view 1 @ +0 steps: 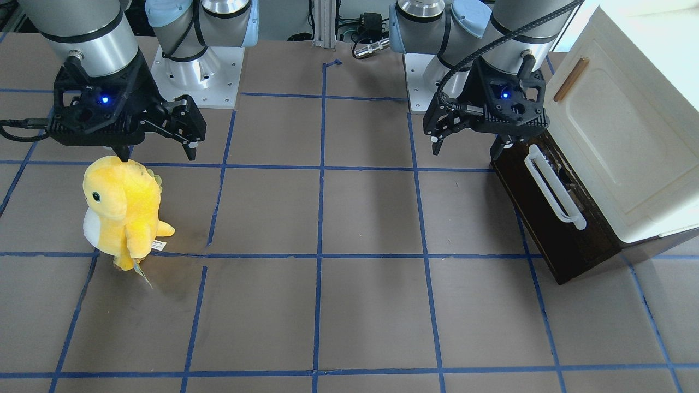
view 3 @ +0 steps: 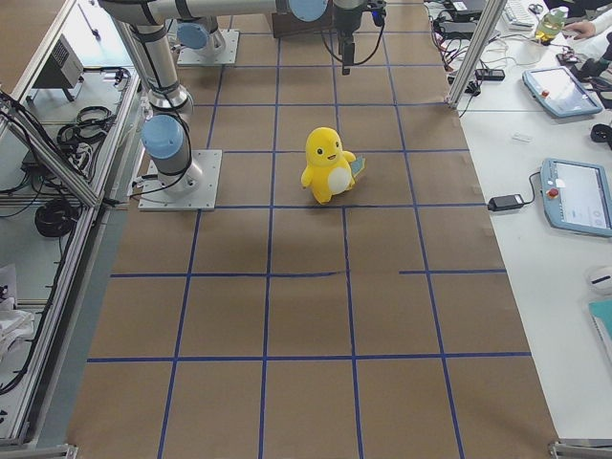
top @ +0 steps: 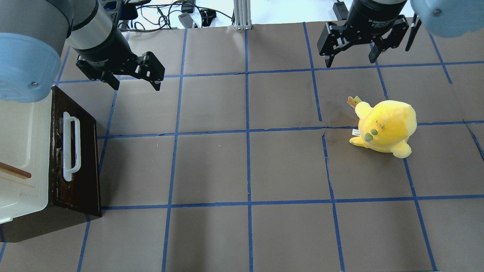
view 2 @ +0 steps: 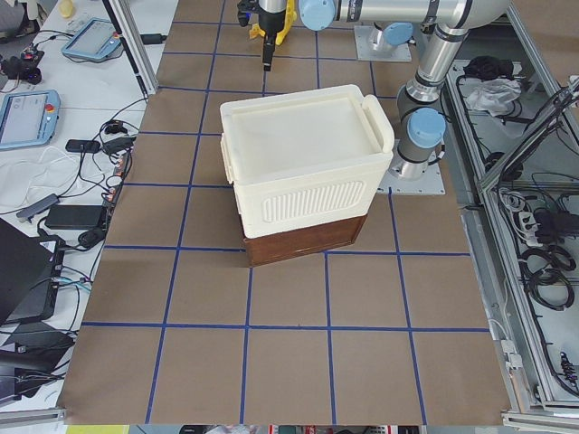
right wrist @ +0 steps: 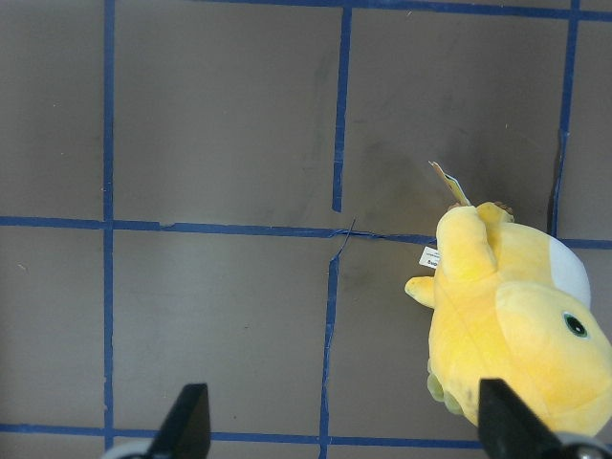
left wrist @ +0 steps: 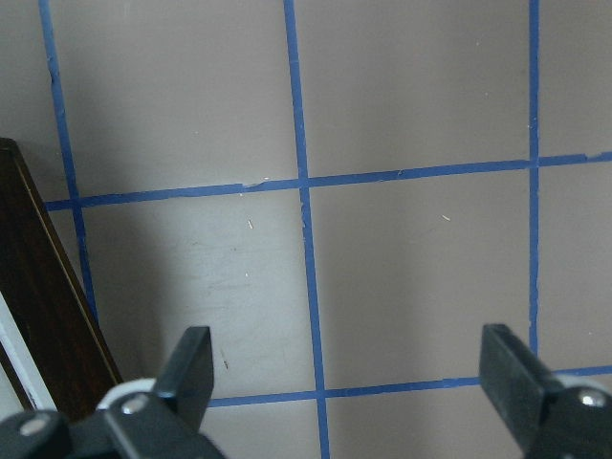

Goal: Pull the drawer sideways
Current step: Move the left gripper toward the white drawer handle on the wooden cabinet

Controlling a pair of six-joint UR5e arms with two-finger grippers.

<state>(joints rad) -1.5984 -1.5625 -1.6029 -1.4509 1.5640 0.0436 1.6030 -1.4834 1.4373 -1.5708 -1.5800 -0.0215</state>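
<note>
1. The left gripper [top: 136, 81] has its two black fingers spread wide with nothing between them. Its wrist camera shows only the brown table surface marked with a blue tape grid [top: 211, 166] in the gap.
2. This gripper hangs just beside one end of the long shallow drawer with the dark brown wooden front [top: 85, 158]. In the wrist view the drawer's dark edge runs close by one finger, and I cannot tell whether the two touch. The gripper is clear of the drawer's white bar handle [top: 71, 147], which lies further along the front.
3. The drawer sits at the bottom of the cream plastic cabinet [top: 22, 143] on the robot's left side of the table. Its front looks flush under the cabinet body and none of its inside shows, so I judge it fully shut.
4. As I read it, none of the task is done yet. The left gripper must move along to the bar, close on it, and draw the drawer out sideways towards the middle of the table.
5. The right gripper [top: 349, 60] is also spread open and empty. It hangs above the table near a yellow plush dinosaur toy [top: 385, 126], well apart from the drawer, and seems to have no part in the pull.
</note>
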